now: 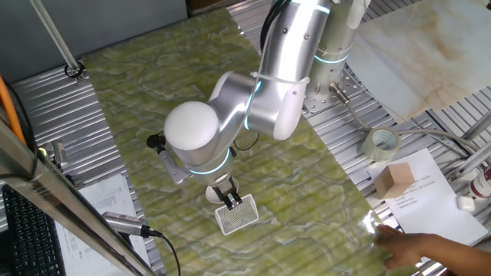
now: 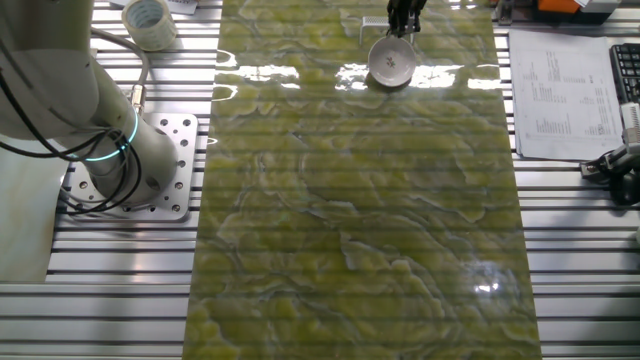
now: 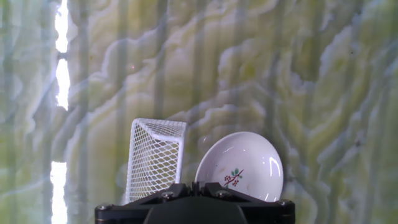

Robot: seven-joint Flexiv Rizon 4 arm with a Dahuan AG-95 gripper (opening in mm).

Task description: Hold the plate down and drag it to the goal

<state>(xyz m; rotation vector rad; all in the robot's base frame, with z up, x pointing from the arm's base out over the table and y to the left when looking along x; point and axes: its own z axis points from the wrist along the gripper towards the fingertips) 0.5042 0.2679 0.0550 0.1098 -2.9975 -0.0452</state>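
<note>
Green marbled mat, plate (image 3: 242, 167) just beside goal (image 3: 154, 160).
Gripper (image 1: 227, 196) above them; fingers closed together.

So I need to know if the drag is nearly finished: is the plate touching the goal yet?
Cannot tell. In the hand view the plate sits close beside the goal with a sliver of mat between them higher up, but the tool's body hides where their lower edges meet.

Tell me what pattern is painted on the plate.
The plate is white with a small sprig of red berries and green leaves near its middle, clearest in the hand view.
</note>
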